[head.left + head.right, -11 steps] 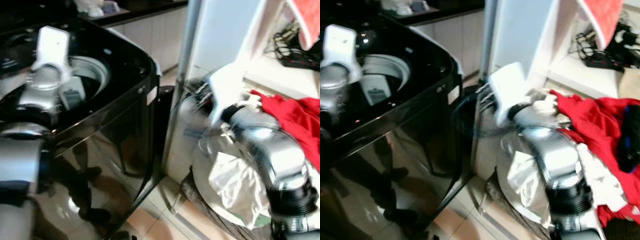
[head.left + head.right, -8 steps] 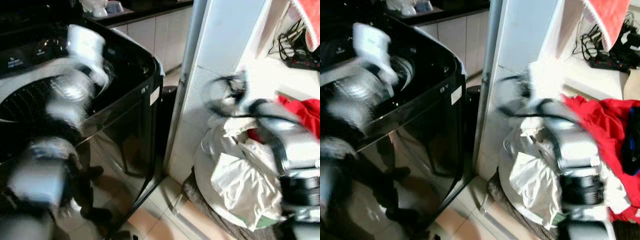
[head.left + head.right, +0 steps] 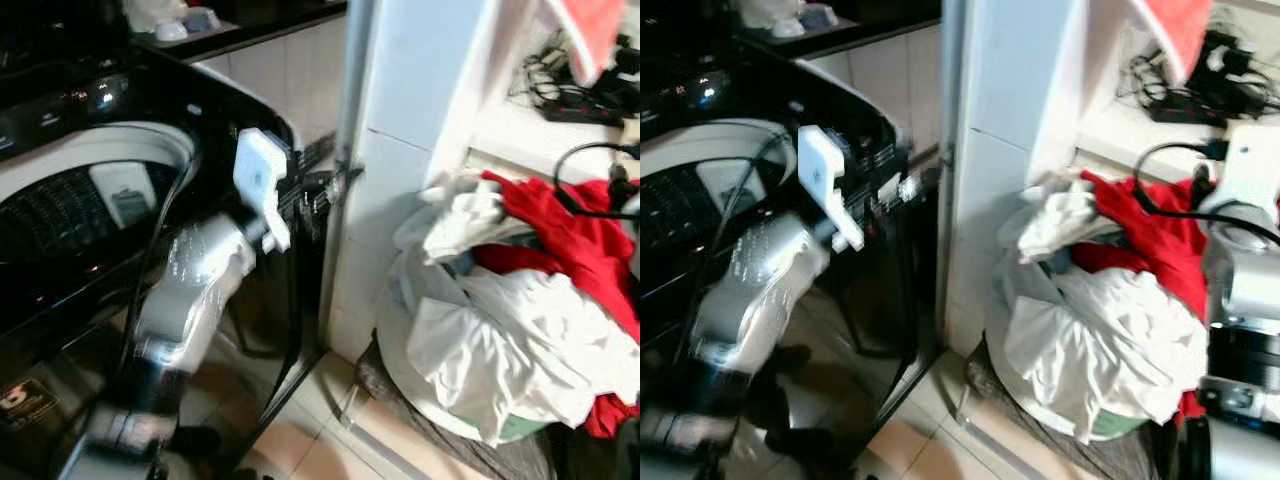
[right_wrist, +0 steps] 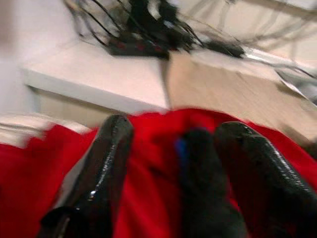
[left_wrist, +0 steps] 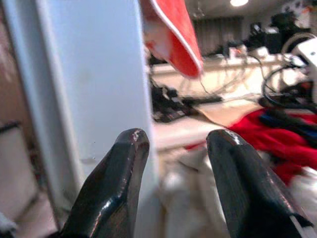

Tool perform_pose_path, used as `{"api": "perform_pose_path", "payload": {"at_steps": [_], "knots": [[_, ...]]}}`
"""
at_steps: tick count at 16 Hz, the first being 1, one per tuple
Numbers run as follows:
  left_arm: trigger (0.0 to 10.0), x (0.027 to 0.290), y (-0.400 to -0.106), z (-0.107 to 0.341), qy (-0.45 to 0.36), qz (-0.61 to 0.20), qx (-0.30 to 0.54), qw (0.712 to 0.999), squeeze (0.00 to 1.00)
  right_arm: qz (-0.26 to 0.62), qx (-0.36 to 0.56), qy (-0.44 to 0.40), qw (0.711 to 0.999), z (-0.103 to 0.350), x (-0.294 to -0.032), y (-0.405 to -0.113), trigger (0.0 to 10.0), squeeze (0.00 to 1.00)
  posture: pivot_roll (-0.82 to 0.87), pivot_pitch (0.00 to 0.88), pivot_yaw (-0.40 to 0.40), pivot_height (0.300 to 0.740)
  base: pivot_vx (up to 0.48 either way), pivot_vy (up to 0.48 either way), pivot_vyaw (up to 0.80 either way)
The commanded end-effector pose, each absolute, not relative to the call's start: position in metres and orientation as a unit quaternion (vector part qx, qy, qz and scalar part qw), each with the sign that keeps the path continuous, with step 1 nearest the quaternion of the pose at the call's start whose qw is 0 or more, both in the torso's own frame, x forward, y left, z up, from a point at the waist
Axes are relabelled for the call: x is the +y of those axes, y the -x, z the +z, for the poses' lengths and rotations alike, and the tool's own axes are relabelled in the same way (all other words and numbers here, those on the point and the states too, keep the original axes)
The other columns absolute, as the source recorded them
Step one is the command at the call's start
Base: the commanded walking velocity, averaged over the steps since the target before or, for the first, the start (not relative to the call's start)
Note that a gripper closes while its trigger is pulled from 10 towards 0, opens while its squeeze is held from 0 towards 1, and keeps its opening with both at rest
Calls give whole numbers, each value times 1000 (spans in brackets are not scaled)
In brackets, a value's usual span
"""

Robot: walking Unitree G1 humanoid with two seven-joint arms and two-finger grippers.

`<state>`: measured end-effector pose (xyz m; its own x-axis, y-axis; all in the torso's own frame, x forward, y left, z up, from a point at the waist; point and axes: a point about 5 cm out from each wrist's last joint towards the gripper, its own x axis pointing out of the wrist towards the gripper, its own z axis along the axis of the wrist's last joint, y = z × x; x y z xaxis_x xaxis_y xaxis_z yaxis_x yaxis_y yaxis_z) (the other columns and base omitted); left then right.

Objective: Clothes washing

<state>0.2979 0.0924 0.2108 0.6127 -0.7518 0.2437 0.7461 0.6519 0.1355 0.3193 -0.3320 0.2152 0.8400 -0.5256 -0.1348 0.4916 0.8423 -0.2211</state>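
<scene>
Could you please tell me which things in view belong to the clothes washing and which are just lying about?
Belongs to the job:
black top-loading washing machine
red garment
white crumpled clothes
open left gripper
open right gripper

Just lying about:
black tangled cables
white tiled pillar

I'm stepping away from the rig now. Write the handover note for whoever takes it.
Left gripper: fingers open, empty, raised beside the washer, aimed past the white pillar toward the clothes.
Right gripper: fingers open, empty, over the red garment.
Things: washer lid up, drum open. Laundry heaped in the basket to the right: white clothes in front, red ones behind.
Done: nothing gripped yet; whether the drum holds clothes cannot be told.
Left: grip a garment, carry it to the drum, repeat.
</scene>
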Motion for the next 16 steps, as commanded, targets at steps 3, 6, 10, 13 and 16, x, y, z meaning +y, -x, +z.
{"api": "perform_pose_path", "payload": {"at_steps": [3, 6, 10, 13, 16], "knots": [[10000, 85, -279, 216, -2, -438, -136, 889, 0, -289, 80, 43, 953, 224, -353, -316, 10000, 1000, -28, 10, -13, 740, 0, 0, 0], [10000, 81, -267, 210, -3, -454, -117, 883, 0, -290, 105, 11, 951, 214, -360, -312, 10000, 867, -34, 14, -11, 740, 0, 0, 0], [10000, 77, -252, 210, -7, -477, -92, 874, 0, -267, 170, -8, 948, 189, -359, -312, 10000, 0, -28, 19, -19, 740, 0, 0, 0], [10000, 75, -243, 209, 3, -500, -78, 863, 0, -289, 195, -3, 938, 179, -360, -307, 10000, 0, -24, 19, -18, 740, 0, 0, 0], [10000, 78, -243, 207, 5, -489, -70, 870, 0, -298, 215, -6, 930, 173, -360, -304, 10000, 0, -19, 18, -17, 740, 0, 0, 0]]}}
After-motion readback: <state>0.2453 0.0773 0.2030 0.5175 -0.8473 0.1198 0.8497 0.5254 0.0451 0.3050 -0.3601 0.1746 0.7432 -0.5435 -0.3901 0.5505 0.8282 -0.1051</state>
